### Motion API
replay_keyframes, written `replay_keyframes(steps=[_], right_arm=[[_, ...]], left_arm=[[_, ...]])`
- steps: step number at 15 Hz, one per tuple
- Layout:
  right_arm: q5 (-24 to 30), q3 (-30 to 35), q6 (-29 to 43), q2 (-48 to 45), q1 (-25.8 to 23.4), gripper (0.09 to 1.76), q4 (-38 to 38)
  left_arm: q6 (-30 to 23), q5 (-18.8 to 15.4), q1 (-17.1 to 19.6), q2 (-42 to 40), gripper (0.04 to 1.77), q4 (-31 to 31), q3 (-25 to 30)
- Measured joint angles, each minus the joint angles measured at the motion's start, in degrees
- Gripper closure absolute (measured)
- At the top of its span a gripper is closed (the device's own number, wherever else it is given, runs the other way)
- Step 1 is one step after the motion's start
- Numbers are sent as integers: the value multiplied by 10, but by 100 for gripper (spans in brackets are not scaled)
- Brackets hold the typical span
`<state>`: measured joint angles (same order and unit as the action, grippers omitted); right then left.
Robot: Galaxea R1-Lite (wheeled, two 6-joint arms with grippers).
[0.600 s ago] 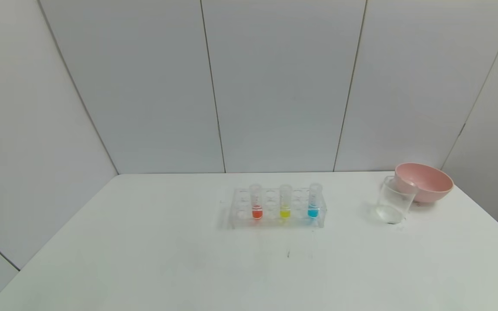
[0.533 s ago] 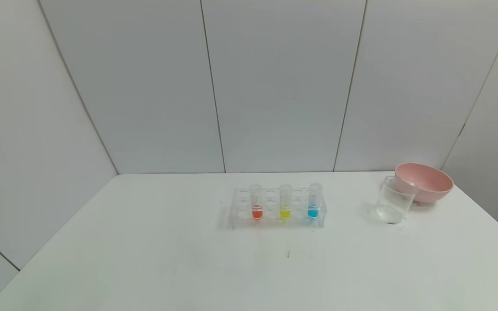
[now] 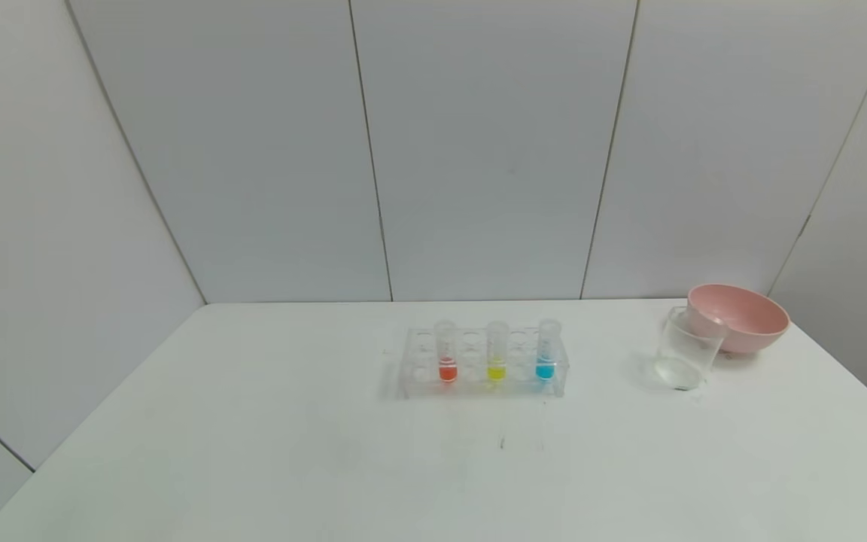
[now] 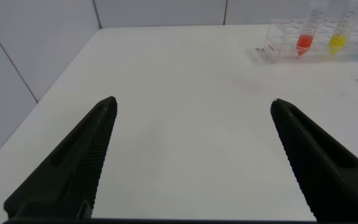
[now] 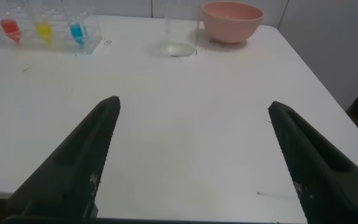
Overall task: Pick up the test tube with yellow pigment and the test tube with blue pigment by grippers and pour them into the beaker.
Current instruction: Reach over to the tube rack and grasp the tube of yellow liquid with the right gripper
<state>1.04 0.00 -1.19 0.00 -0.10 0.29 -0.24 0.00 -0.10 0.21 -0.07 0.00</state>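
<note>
The yellow test tube (image 3: 497, 352) and the blue test tube (image 3: 546, 351) stand upright in a clear rack (image 3: 418, 376) at the table's middle, beside an orange-red tube (image 3: 446, 353). The clear beaker (image 3: 685, 348) stands to the right, with a little clear liquid. Neither gripper shows in the head view. My left gripper (image 4: 192, 102) is open and empty over the near left of the table; the yellow tube (image 4: 337, 34) is far off. My right gripper (image 5: 193, 102) is open and empty over the near right; the blue tube (image 5: 76, 31) and beaker (image 5: 180, 31) lie far ahead.
A pink bowl (image 3: 738, 316) sits just behind and right of the beaker, close to the table's right edge. The white table (image 3: 253, 452) is backed by grey wall panels. The bowl also shows in the right wrist view (image 5: 232, 22).
</note>
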Motion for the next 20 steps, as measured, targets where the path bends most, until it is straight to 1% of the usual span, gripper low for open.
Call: replay_keyframes(steps=[20], right_arm=[[-1,0,2,0,0,14,-2]], left_arm=[[0,0,0,0,5,0,0]])
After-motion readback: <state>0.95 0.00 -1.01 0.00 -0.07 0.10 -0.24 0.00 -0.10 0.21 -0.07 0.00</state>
